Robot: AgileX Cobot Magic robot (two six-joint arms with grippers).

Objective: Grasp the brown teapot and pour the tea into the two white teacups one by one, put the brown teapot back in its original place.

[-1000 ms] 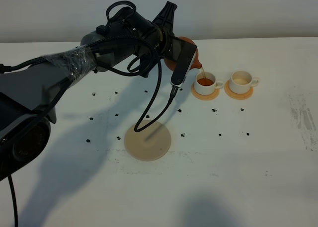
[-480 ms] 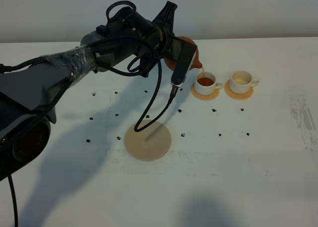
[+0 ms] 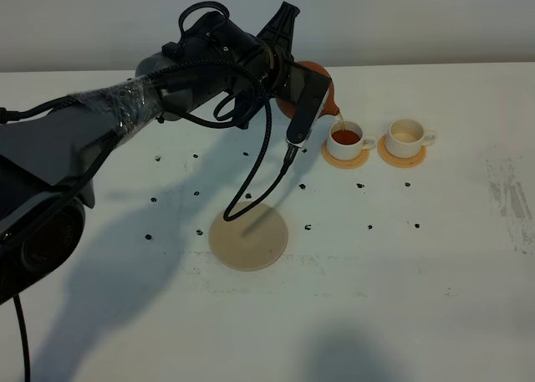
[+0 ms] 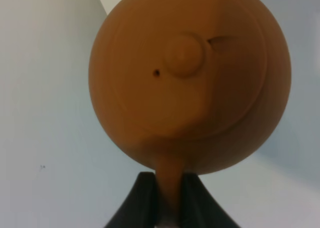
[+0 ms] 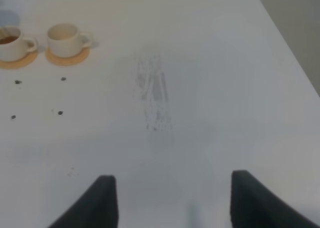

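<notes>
My left gripper (image 3: 303,79) is shut on the loop handle of the brown teapot (image 3: 324,93) and holds it tilted, spout down over the left white teacup (image 3: 346,138). A thin stream of tea runs from the spout into that cup, which holds brown tea. The left wrist view shows the teapot's lid and knob (image 4: 184,56), with the handle between the two fingers (image 4: 140,200). The right teacup (image 3: 407,136) has a cream inside with no tea. The tan round coaster (image 3: 248,236) lies bare at table centre. My right gripper (image 5: 169,198) is open over bare table; both cups (image 5: 64,38) show far off.
Each cup sits on a small orange coaster (image 3: 401,156). Small dark specks (image 3: 308,226) are scattered over the white table. A black cable (image 3: 255,177) hangs from the left arm down to the tan coaster. A scuffed patch (image 3: 512,200) marks the right side.
The teapot stays tilted over the left cup and keeps pouring; the arm and pot have barely shifted. The right arm has not moved.
</notes>
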